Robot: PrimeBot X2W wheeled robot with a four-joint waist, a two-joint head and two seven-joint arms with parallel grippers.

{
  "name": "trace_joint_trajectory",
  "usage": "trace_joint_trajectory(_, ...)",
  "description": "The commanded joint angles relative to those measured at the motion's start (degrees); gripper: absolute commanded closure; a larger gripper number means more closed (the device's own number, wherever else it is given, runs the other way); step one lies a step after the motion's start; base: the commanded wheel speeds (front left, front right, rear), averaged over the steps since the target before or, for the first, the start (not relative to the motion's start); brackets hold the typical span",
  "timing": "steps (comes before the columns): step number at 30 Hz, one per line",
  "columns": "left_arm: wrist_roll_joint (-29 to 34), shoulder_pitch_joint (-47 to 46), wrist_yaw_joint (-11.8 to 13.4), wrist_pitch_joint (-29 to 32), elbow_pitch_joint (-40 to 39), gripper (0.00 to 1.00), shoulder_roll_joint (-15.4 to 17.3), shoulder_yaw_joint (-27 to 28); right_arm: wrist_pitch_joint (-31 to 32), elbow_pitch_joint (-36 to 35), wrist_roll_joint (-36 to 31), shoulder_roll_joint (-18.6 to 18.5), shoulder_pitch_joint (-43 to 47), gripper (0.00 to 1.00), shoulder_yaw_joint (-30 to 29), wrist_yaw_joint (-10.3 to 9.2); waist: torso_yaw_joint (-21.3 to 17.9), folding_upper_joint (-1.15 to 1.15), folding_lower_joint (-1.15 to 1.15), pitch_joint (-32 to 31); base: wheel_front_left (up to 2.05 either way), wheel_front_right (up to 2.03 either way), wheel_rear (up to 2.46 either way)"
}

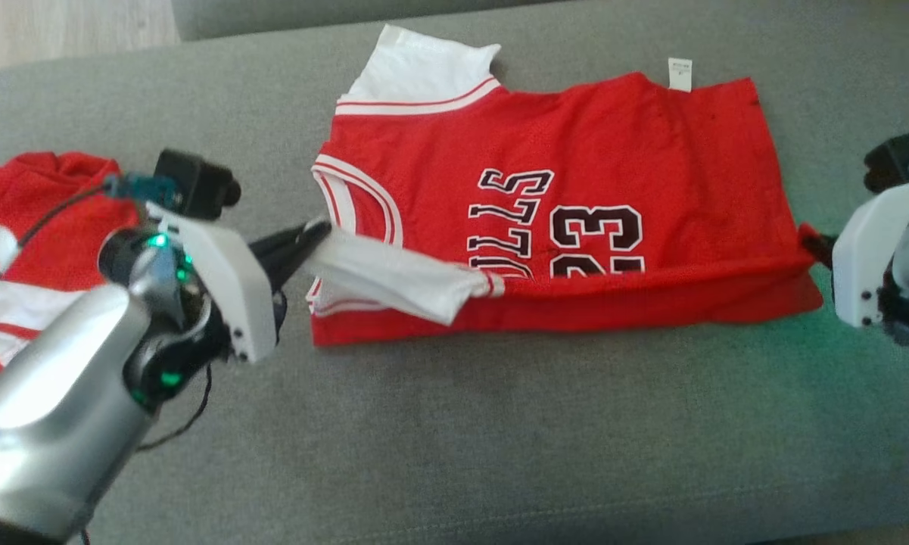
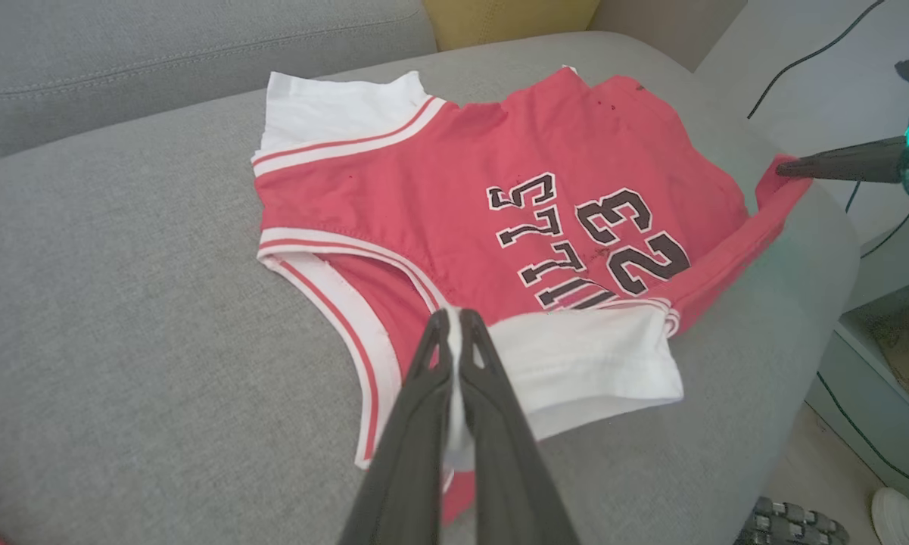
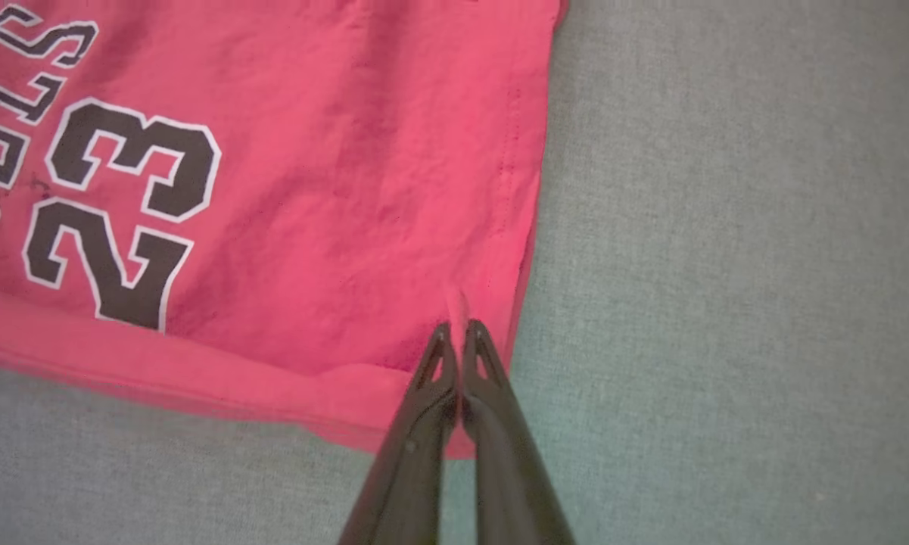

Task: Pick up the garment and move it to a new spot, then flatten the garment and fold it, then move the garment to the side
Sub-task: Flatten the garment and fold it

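Observation:
The garment (image 1: 575,189) is a red jersey with white trim, black lettering and the number 23, lying on a grey cushion with its near edge folded up over the front. My left gripper (image 1: 314,235) is shut on the white shoulder flap (image 2: 583,356), lifting it over the jersey's left end. In the left wrist view the closed fingertips (image 2: 454,325) pinch white cloth. My right gripper (image 1: 814,242) is shut on the red hem corner at the jersey's right end. In the right wrist view its tips (image 3: 458,337) pinch a ridge of red fabric (image 3: 310,189).
A second red and white garment (image 1: 38,235) lies bunched at the cushion's left end, behind my left arm. The grey cushion (image 1: 454,439) stretches wide in front of the jersey. A backrest runs along the far side. Cables and floor lie beyond the cushion's right end (image 2: 863,424).

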Motion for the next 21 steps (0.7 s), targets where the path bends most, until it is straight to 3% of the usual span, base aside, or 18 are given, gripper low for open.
trace_joint_trajectory(1, 0.9, -5.5, -0.3, -1.0, 0.6, 1.00, 0.9, 2.2, -1.8, -0.1, -0.6, -0.6, -2.6, 1.00, 0.4, 0.11, -0.1, 0.00, 0.00, 1.4, 0.00, 0.00, 0.00)
trace_joint_trajectory(8, 1.6, -10.3, -0.3, -2.9, 6.7, 1.00, -2.1, 0.6, -4.9, 4.4, -0.1, 1.1, -5.7, 1.00, 2.6, 0.11, -0.5, 0.00, 0.00, 3.2, 0.00, 0.00, 0.00)
trace_joint_trajectory(9, 2.5, -11.5, -0.3, -4.2, 9.1, 0.41, -3.0, 0.2, -6.4, 5.7, -0.3, 1.5, -6.7, 0.00, 3.2, 0.11, -0.6, 0.00, 0.00, 3.5, 0.00, 0.00, 0.00)
trace_joint_trajectory(10, 2.9, -11.9, -0.3, -4.8, 10.5, 0.00, -3.6, 0.1, -7.4, 6.4, -0.5, 1.8, -7.1, 0.00, 3.3, 0.11, -0.7, 0.00, 0.00, 3.7, 0.00, 0.00, 0.00)
trace_joint_trajectory(14, 4.6, -13.3, 0.9, -8.4, 15.0, 0.00, -6.0, 0.2, -11.6, 9.4, -1.1, 3.2, -8.6, 0.00, 3.2, 0.11, -0.8, 0.00, 0.00, 3.8, 0.00, 0.00, 0.00)
trace_joint_trajectory(21, 5.1, -14.1, 7.7, -23.9, 20.0, 0.00, -10.6, 6.6, -26.2, 14.1, -3.9, 5.2, -10.0, 0.00, -1.1, 0.11, -0.2, 0.00, 0.00, 2.5, 0.00, 0.00, 0.00)
